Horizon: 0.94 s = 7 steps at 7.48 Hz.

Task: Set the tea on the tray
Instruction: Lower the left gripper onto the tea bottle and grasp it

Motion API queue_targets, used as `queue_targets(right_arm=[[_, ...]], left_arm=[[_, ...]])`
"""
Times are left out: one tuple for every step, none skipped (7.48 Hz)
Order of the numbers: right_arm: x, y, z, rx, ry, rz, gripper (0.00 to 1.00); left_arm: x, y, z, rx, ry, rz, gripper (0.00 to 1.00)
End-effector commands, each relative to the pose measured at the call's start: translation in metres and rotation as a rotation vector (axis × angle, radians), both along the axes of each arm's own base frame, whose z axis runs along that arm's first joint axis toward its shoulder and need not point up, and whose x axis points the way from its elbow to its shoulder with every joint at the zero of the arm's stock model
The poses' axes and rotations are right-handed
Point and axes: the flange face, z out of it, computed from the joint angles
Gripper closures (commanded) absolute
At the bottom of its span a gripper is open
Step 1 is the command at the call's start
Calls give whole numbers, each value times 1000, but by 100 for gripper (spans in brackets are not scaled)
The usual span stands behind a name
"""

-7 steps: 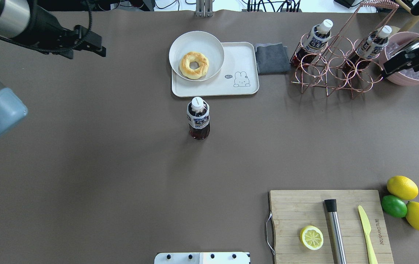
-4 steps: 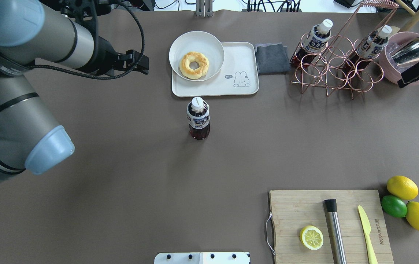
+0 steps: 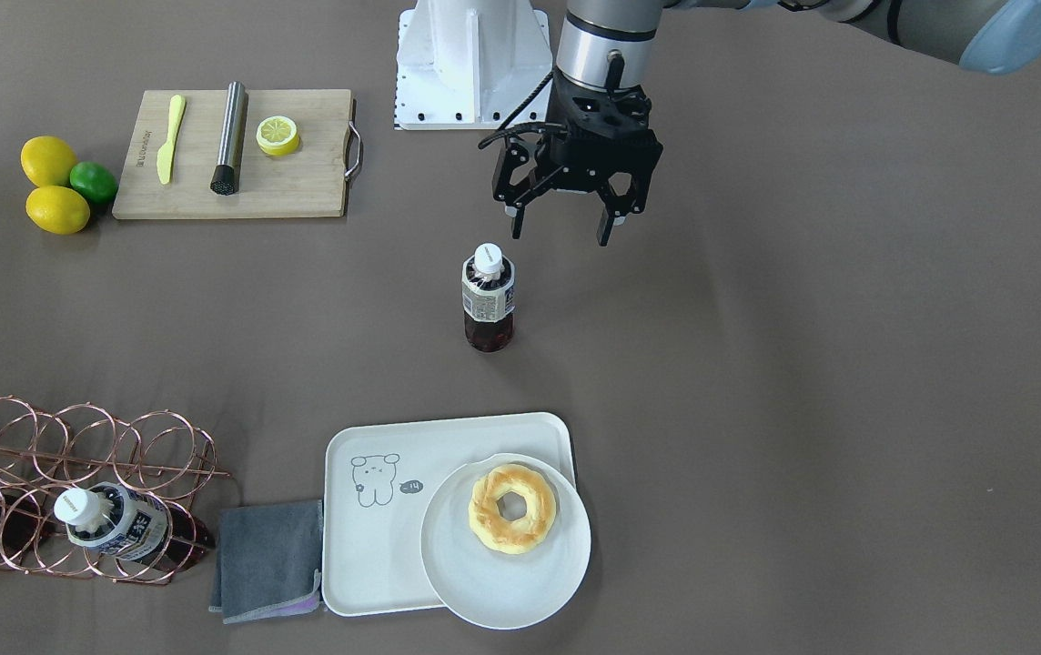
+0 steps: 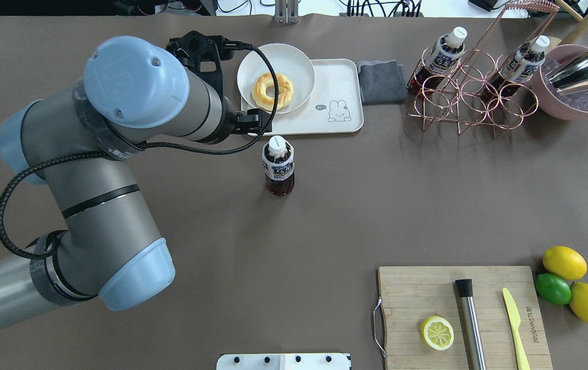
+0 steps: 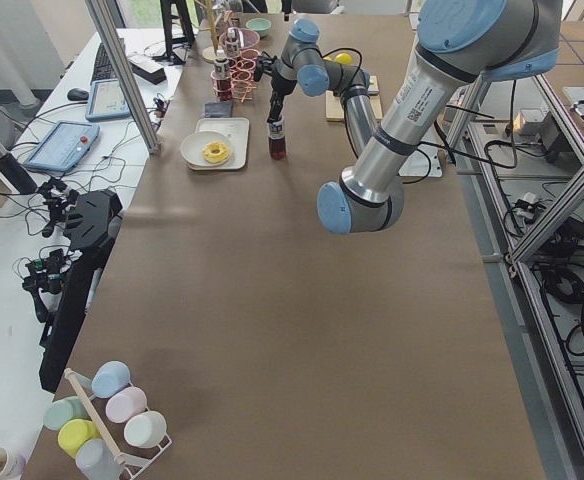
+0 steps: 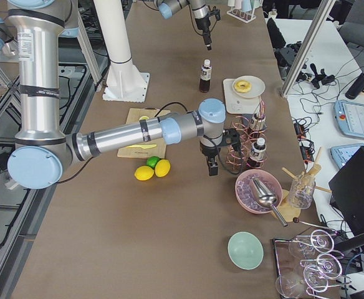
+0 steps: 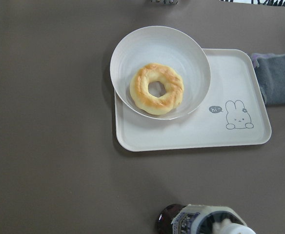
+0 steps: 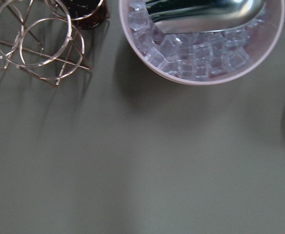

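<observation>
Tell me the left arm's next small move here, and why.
Probably bring the left gripper across to the tea and down until its fingers straddle the bottle. Its jaws are open and empty, apart from the bottle, which stands upright on the table, not yet on the tray.

This is a robotics lab: a left arm [image 4: 109, 154] and a right arm [image 6: 126, 137], grey with blue caps, rise from a white pedestal [image 3: 470, 64] over a long brown tabletop [image 5: 272, 330] framed by aluminium posts [image 5: 122, 75], with tablets [image 5: 60, 147], a laptop [image 6: 355, 187] and loose cables [image 6: 303, 148] on the side desks.
</observation>
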Motion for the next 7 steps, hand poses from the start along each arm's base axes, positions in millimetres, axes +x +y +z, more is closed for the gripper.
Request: queue_targets(right_arm=[[43,52,50,-21,-12,67,0],[49,58,54,-29,-9,79,0],[52,59,63,-34,-3,74,0],[60,61,75,-30,4,63,0],[63,61,77,-26,4,64,0],[63,61,77,-28,3,63,0],[63,61,77,-27,2,64,0]], left_arm=[[35,25,-17,42,-46,-24,3],[47,19,-25,44,-57,-31,3],[54,15,-22,40,-72,-33,3],[58,10,-17,47,-94,-52,4],[62,6,-18,57,-107,-75,5],[65,8,-17,66,-114,-85,7],[71,15,-18,68,-112,-71,8]])
